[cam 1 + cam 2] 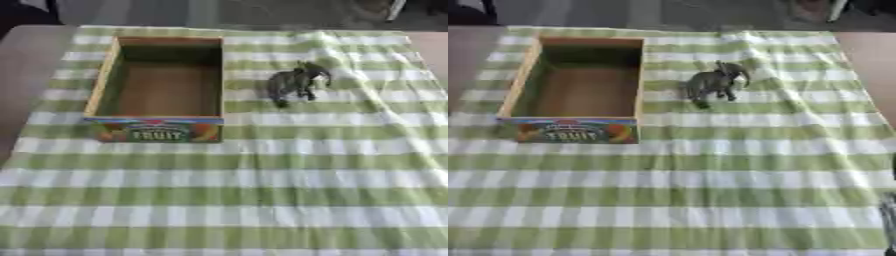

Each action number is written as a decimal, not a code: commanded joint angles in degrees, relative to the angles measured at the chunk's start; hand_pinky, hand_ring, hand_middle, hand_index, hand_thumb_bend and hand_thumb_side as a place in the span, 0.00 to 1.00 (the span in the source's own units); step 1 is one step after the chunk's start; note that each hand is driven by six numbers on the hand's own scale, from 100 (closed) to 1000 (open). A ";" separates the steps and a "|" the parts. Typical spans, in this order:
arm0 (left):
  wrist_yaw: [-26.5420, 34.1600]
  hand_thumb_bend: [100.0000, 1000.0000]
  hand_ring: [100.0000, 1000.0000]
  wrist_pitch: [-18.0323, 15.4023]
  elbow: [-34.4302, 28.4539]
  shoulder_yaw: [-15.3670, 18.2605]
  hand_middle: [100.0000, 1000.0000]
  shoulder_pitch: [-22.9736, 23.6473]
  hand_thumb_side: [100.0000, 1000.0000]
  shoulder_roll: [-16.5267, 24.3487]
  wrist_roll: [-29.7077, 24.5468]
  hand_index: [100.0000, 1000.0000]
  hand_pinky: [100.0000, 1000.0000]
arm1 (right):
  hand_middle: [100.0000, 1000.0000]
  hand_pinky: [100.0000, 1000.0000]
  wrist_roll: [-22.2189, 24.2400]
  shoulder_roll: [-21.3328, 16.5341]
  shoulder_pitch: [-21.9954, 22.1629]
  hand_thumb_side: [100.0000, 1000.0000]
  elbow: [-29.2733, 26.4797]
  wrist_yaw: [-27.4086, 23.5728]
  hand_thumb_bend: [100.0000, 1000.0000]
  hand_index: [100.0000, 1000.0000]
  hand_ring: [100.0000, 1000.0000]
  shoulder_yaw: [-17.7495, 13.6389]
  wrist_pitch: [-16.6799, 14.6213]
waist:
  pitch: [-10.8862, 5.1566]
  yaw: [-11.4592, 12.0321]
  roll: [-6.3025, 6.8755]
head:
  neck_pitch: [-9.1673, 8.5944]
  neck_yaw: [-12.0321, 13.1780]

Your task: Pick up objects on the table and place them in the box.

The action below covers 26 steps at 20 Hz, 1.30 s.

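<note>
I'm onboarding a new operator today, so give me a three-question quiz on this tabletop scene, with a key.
1. True or false: the box already holds the grey toy animal.
2. Which side of the box does the toy stand on, as the robot sees it? A) left B) right C) in front
3. Fill in: the large word printed on the box's near wall is ____.

Key: 1 false, the box looks empty and the toy stands on the green checked cloth. 2 B, apart from the box. 3 FRUIT.
</note>
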 commanded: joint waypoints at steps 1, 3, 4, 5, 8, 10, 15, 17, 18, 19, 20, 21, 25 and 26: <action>0.02 0.00 0.27 -0.04 -1.28 0.40 0.56 -0.02 0.77 0.66 -0.07 0.35 0.22 | 0.78 0.87 -0.40 -4.99 -0.38 1.00 -1.13 0.85 0.00 0.93 0.95 -0.11 -1.59 | -0.74 0.11 -0.09 | 0.70 -0.49; 0.02 0.00 0.27 0.00 -1.28 0.35 0.56 0.03 0.76 0.72 -0.13 0.35 0.22 | 0.78 0.87 -0.51 -8.52 -0.79 1.00 -1.13 1.72 0.00 0.94 0.95 0.19 -2.43 | -0.80 0.21 -0.16 | 0.85 -0.66; 0.03 0.00 0.27 0.00 -1.28 0.33 0.56 0.04 0.76 0.77 -0.16 0.35 0.22 | 0.79 0.87 -0.38 -10.37 -1.02 1.00 -1.13 2.33 0.00 0.94 0.94 0.43 -2.66 | -0.82 0.26 -0.19 | 0.89 -0.73; 0.05 0.00 0.27 -0.02 -1.28 0.30 0.56 0.04 0.76 0.82 -0.19 0.35 0.22 | 0.79 0.87 -0.16 -12.05 -1.27 0.97 -1.13 3.01 0.00 0.94 0.94 0.66 -2.82 | -0.84 0.29 -0.21 | 0.91 -0.82; 0.05 0.00 0.27 0.03 -1.28 0.19 0.56 0.10 0.76 1.02 -0.34 0.35 0.22 | 0.80 0.88 0.24 -19.23 -2.70 0.91 -1.13 4.97 0.00 0.93 0.93 1.77 -2.63 | -0.91 0.42 -0.38 | 0.89 -1.08; 0.08 0.00 0.27 0.07 -1.28 0.07 0.56 0.10 0.76 1.15 -0.47 0.35 0.22 | 0.81 0.88 0.79 -24.35 -4.18 0.88 -1.13 6.72 0.00 0.93 0.93 2.75 -2.24 | -0.95 0.44 -0.53 | 0.94 -1.25; 0.24 0.00 0.27 0.20 -1.28 -0.25 0.55 0.09 0.76 1.30 -0.89 0.35 0.22 | 0.88 0.91 5.85 -34.84 -9.13 0.88 -1.13 13.35 0.00 0.95 0.94 5.61 0.22 | -0.98 0.70 -0.72 | 0.88 -1.88; 0.29 0.00 0.27 0.23 -1.28 -0.36 0.56 0.10 0.76 1.35 -1.04 0.34 0.22 | 0.89 0.92 8.85 -37.97 -11.41 0.88 -1.13 16.28 0.00 0.95 0.94 6.92 0.84 | -0.96 0.92 -0.79 | 0.85 -2.22; 0.31 0.00 0.27 0.25 -1.28 -0.43 0.55 0.11 0.76 1.37 -1.13 0.34 0.22 | 0.89 0.92 10.39 -39.26 -12.54 0.89 -1.13 17.57 0.00 0.96 0.94 7.60 1.27 | -0.95 1.03 -0.84 | 0.78 -2.37; 0.35 0.00 0.27 0.27 -1.28 -0.49 0.55 0.10 0.76 1.37 -1.23 0.34 0.22 | 0.90 0.92 11.91 -40.26 -13.61 0.88 -1.13 18.70 0.00 0.96 0.94 8.25 1.71 | -0.95 1.12 -0.87 | 0.71 -2.47; 0.39 0.00 0.27 0.29 -1.28 -0.57 0.55 0.07 0.76 1.40 -1.33 0.34 0.22 | 0.89 0.93 13.49 -41.32 -14.75 0.87 -1.13 19.80 0.00 0.96 0.94 8.95 2.17 | -0.95 1.26 -0.89 | 0.61 -2.60; 0.44 0.00 0.27 0.30 -1.28 -0.65 0.55 0.05 0.76 1.42 -1.42 0.34 0.22 | 0.89 0.93 14.90 -42.18 -15.93 0.86 -1.13 20.73 0.00 0.96 0.93 9.64 2.77 | -0.96 1.40 -0.89 | 0.52 -2.70; 0.59 0.00 0.27 0.37 -1.28 -0.77 0.56 0.08 0.76 1.44 -1.69 0.34 0.21 | 0.91 0.94 18.24 -43.68 -18.90 0.81 -1.13 22.61 0.00 0.97 0.95 11.50 4.43 | -0.96 1.72 -0.90 | 0.40 -2.99; 0.62 0.00 0.27 0.49 -1.28 -0.96 0.56 0.05 0.76 1.47 -1.88 0.34 0.21 | 0.90 0.95 20.29 -44.36 -20.25 0.79 -1.13 23.30 0.01 0.97 0.95 12.47 4.76 | -0.98 2.01 -0.93 | 0.44 -3.27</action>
